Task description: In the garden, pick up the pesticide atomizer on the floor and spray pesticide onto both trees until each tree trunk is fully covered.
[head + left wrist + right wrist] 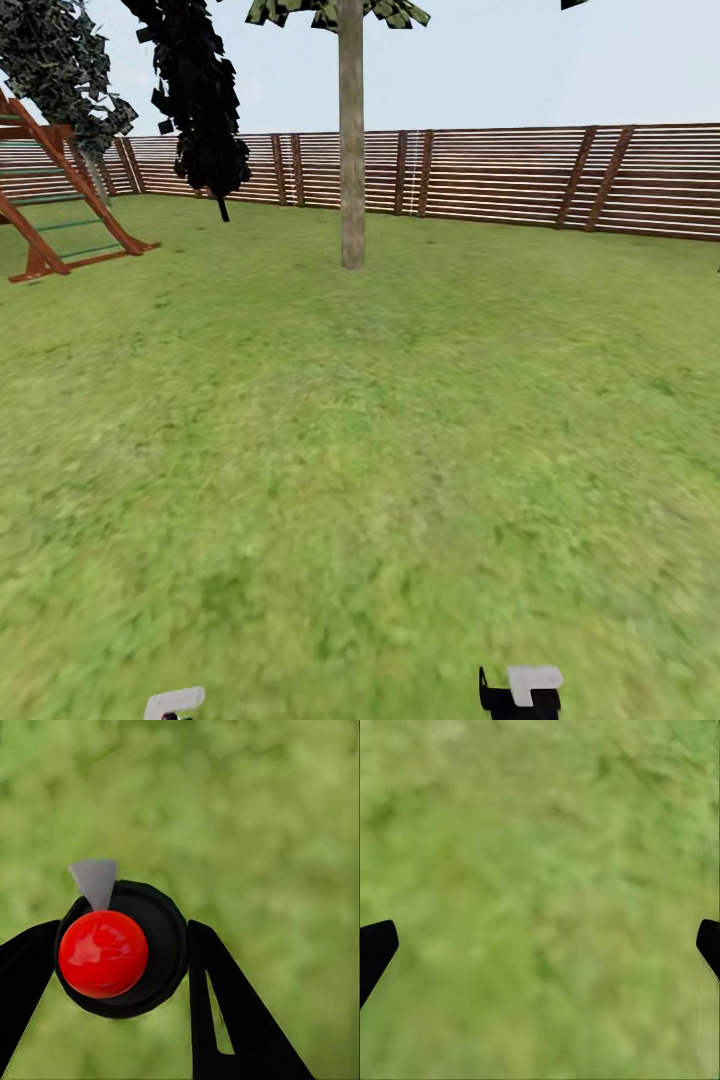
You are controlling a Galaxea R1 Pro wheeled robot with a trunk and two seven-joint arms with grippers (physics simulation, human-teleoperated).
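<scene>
The pesticide atomizer [120, 952] is a black round bottle with a red ball top and a small grey nozzle, seen from above over grass. My left gripper [124, 949] is shut on it, one black finger [26, 971] pressing each side. A tall tree with a bare, mottled grey-brown trunk [351, 150] stands ahead on the lawn, in front of the fence. My right gripper [544, 945] is open over bare grass, its fingertips [375, 949] far apart. Along the bottom edge of the head view, small parts of my left arm [175, 703] and right arm [520, 692] poke in.
The green lawn [360, 450] stretches to a brown slatted fence [500, 175]. A red-brown wooden play frame [60, 200] stands at the far left. A black columnar tree [200, 100] and a dark leafy tree [60, 60] rise behind it.
</scene>
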